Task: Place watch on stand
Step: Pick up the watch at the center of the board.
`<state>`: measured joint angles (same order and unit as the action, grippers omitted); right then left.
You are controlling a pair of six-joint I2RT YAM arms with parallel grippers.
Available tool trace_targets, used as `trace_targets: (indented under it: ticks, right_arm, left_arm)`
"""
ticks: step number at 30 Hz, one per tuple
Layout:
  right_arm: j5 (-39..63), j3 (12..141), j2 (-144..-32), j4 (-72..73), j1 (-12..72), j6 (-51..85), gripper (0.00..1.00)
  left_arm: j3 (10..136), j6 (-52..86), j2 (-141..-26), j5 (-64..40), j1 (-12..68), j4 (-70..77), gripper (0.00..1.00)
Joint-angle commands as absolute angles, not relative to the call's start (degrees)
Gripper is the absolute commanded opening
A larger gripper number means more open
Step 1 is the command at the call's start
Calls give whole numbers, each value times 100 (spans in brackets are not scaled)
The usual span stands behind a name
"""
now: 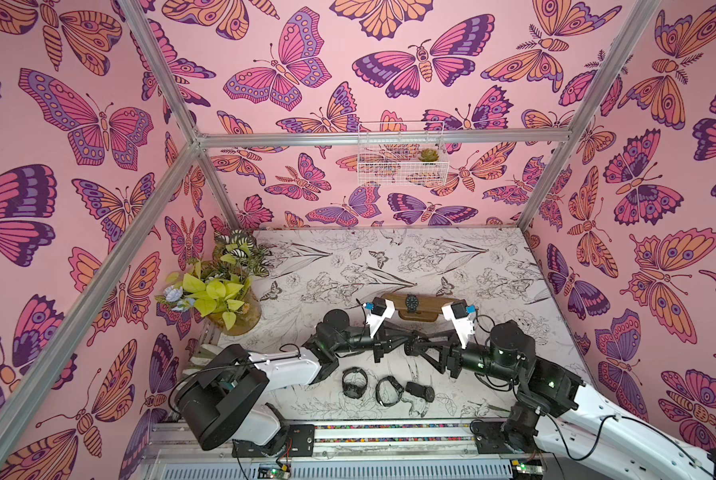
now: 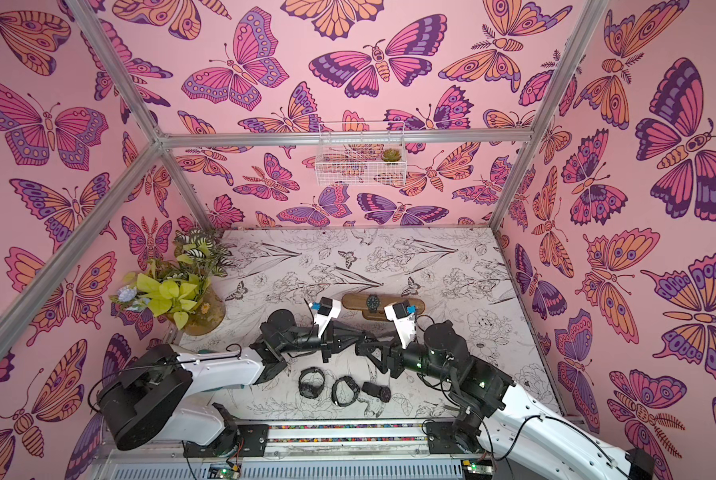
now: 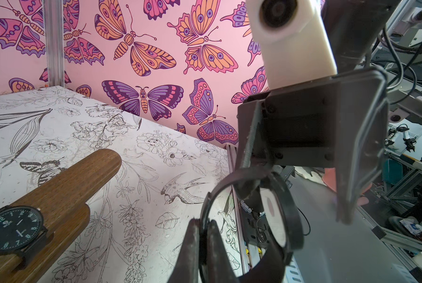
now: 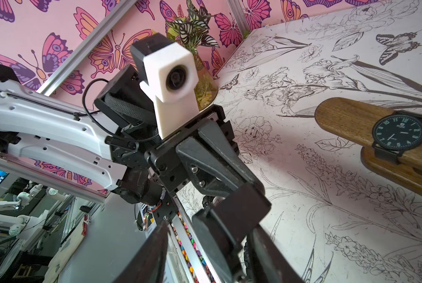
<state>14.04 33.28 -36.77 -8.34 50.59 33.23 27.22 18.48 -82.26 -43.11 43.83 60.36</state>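
While the white wire basket on the far wall holds one small succulent, a glass vase at the left holds leafy plants. Five watches show: one mounted watch on the single stand, three loose watches near the table's near edge, and the held watch in the air between them. Its strap is pinched in the fully closed left pincer. The right pincer, jaws parted midway, grips nothing, one finger against the strap.
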Motion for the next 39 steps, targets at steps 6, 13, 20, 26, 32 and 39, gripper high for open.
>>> trace_targets:
  ticks: [6, 13, 20, 26, 32, 39]
  right_arm:
    - [1251, 3416, -3712, -917, 5036, 3340, 48]
    - [1173, 3433, -3811, -749, 5036, 3511, 28]
    - [1176, 3430, -3945, -730, 5036, 3550, 7]
    - [822, 3491, -3889, -954, 5036, 3560, 2]
    - [62, 3614, -3811, -1412, 5036, 3537, 1]
    - [-76, 3631, -4023, -1231, 5036, 3668, 1]
  left_arm:
    - [2698, 1934, -8377, -4639, 4368, 6357, 0]
    - [2722, 1789, -8431, -4645, 4449, 6330, 1]
    - [2804, 1724, -8421, -4411, 4483, 6080, 4]
    - [2802, 1684, -8177, -3747, 4482, 5472, 26]
    - [2961, 1534, -7367, -2483, 4474, 3364, 50]
    - [3105, 858, -6660, -2143, 5048, 2616, 65]
